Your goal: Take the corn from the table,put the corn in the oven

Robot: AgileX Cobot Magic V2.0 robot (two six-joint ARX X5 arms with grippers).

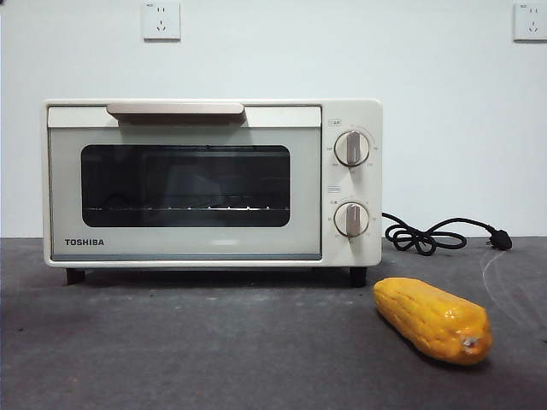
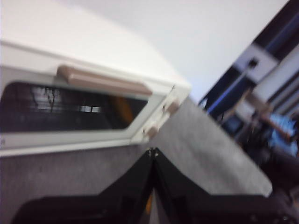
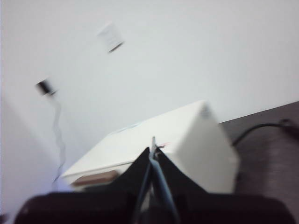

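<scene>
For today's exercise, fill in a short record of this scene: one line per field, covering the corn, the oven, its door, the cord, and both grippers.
corn: glossy yellow-orange corn cob, lying on the dark grey matte table, in front of the oven's knob side
oven: cream-white boxy Toshiba toaster oven, standing on the table
door: shut, handle along the top
cord: black power cord, coiled on the table behind the corn
left gripper: jaws shut, empty
right gripper: jaws shut, empty

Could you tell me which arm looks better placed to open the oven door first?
Probably left: its shut hand faces the closed oven door's handle; the right hand, also shut, sees mostly the oven's top and side.
</scene>
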